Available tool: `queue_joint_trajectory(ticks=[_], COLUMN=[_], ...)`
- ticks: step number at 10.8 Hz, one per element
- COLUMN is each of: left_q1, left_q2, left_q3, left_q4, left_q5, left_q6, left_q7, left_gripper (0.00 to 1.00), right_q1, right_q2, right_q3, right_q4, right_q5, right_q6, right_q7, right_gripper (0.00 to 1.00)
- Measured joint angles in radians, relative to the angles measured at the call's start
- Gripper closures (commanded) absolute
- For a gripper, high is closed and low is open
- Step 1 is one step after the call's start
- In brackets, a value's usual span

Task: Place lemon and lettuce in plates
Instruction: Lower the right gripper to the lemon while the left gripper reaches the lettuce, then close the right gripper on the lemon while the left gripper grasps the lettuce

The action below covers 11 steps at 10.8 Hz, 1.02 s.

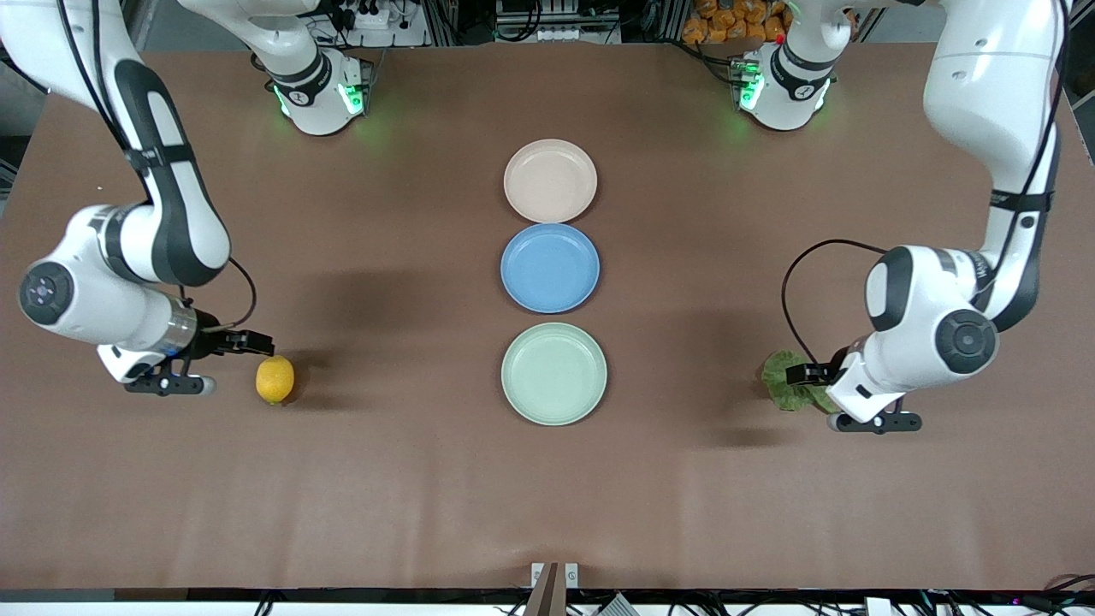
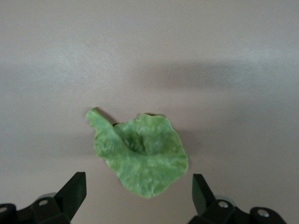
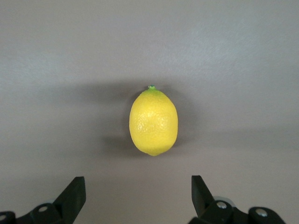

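We see a brown table (image 1: 385,479) bearing a yellow oval lemon (image 1: 275,379), a ruffled green lettuce leaf (image 1: 785,381), and beige-pink (image 1: 550,180), blue (image 1: 550,268) and mint-green (image 1: 553,374) round plates.

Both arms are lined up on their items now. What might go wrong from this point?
The lemon lies loose on the table ahead of the open right gripper; being rounded, it may roll if a finger nudges it. The lettuce is thin and lies low, so the open left gripper might close over it and miss. The blue plate sits between the beige-pink plate and mint plate, inviting a misplaced drop.
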Motion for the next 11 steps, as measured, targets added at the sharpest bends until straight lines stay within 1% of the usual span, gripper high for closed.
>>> queue_joint_trajectory(ticks=[2, 3, 5, 6, 7, 9, 11], left_q1=[0.002, 0.005, 0.01, 0.011, 0.015, 0.021, 0.019], left_q2=[0.035, 0.05, 0.068, 0.072, 0.075, 0.083, 0.097], left_q3=[0.003, 0.004, 0.005, 0.006, 0.007, 0.009, 0.008], left_q4=[-0.044, -0.056, -0.059, -0.061, -0.063, -0.066, -0.067], left_q5=[0.019, 0.026, 0.029, 0.03, 0.03, 0.031, 0.039], left_q6=[0.099, 0.124, 0.136, 0.136, 0.136, 0.146, 0.16], left_q7=[0.0, 0.0, 0.0, 0.0, 0.0, 0.0, 0.0], left_gripper=[0.0, 0.0, 0.06, 0.11, 0.19, 0.22, 0.28], right_q1=[0.002, 0.002, 0.002, 0.002, 0.0, 0.0, 0.002], right_q2=[0.054, 0.081, 0.136, 0.155, 0.167, 0.193, 0.226], right_q3=[0.0, 0.0, -0.001, -0.002, -0.004, -0.005, -0.004], right_q4=[0.009, 0.01, 0.013, 0.017, 0.022, 0.035, 0.06], right_q5=[0.015, 0.016, 0.016, 0.017, 0.017, 0.017, 0.017], right_q6=[0.022, 0.053, 0.108, 0.121, 0.123, 0.123, 0.123], right_q7=[0.0, 0.0, 0.0, 0.0, 0.0, 0.0, 0.0], right_gripper=[0.0, 0.0, 0.0, 0.0, 0.0, 0.0, 0.0])
